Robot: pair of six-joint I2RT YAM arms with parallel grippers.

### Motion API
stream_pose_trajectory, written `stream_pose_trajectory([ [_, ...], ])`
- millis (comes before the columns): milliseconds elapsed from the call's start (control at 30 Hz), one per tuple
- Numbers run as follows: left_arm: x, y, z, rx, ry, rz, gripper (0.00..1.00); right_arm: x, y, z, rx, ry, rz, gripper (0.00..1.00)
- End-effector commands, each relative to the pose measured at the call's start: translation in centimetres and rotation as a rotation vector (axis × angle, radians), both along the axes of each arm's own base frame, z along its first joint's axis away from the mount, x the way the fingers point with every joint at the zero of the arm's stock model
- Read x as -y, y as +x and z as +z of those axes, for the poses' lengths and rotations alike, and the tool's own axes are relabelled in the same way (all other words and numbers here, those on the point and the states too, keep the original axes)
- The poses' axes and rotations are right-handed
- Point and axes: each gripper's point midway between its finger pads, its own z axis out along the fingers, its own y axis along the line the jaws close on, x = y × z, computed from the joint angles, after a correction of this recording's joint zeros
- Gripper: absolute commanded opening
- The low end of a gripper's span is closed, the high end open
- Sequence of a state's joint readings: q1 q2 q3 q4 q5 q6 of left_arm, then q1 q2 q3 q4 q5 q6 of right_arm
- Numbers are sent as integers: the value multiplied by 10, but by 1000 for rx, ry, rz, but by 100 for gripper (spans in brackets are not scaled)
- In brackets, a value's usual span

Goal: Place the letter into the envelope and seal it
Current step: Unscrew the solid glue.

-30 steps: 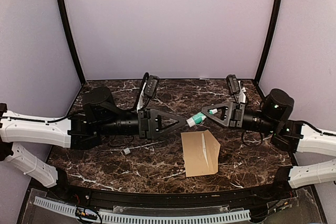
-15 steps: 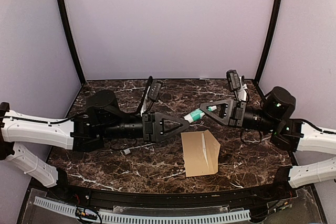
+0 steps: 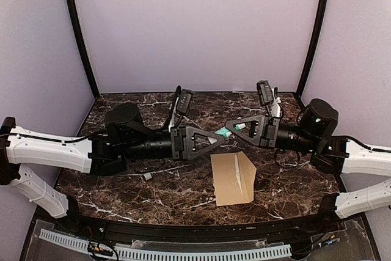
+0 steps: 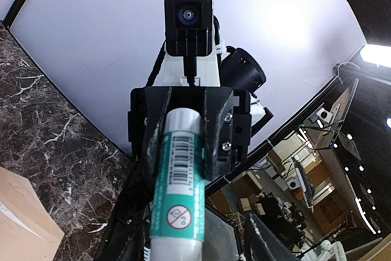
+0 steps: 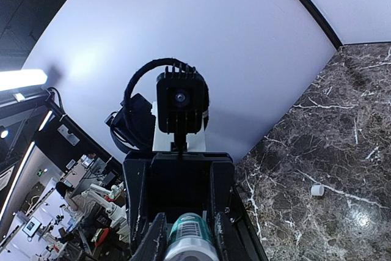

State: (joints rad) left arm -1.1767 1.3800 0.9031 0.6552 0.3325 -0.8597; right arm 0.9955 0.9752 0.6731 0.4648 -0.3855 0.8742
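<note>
The tan envelope (image 3: 232, 178) lies flat on the marble table in front of both grippers; its corner also shows as the envelope (image 4: 18, 221) in the left wrist view. The letter is hidden. Both arms meet nose to nose above the table. My right gripper (image 3: 236, 128) is shut on a teal and white glue stick (image 3: 226, 132), seen as the glue stick (image 5: 190, 236) between its fingers (image 5: 153, 242). My left gripper (image 3: 220, 137) reaches over the stick's other end, the glue stick (image 4: 180, 187). Its jaws stand open, with a gap showing on the right side of the tube.
A small white cap (image 3: 147, 176) lies on the table under the left arm, the same cap (image 5: 316, 190) in the right wrist view. Purple walls enclose the table at the back and sides. A perforated rail (image 3: 183, 252) runs along the near edge.
The left gripper has slid right over the glue stick's free end, and its jaws have narrowed. The right gripper has moved slightly left and up with the stick. The envelope has not moved.
</note>
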Motion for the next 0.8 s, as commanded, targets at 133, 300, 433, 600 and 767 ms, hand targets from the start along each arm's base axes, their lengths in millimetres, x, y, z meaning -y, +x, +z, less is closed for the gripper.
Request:
stream_pose_trajectory([
  [133, 2, -1, 14, -11, -55, -6, 32, 5, -6, 16, 43, 55, 4, 18],
  [300, 2, -2, 7, -30, -41, -7, 14, 8, -8, 10, 34, 48, 1, 21],
  [433, 1, -3, -2, -38, -12, -16, 6, 8, -8, 2, 25, 17, 1, 31],
  [600, -6, -7, -23, -54, 70, -18, 1, 15, -3, -7, 25, -48, -49, 61],
  [767, -15, -13, -43, -56, 171, -30, 0, 24, 8, -21, 56, -169, -127, 84],
])
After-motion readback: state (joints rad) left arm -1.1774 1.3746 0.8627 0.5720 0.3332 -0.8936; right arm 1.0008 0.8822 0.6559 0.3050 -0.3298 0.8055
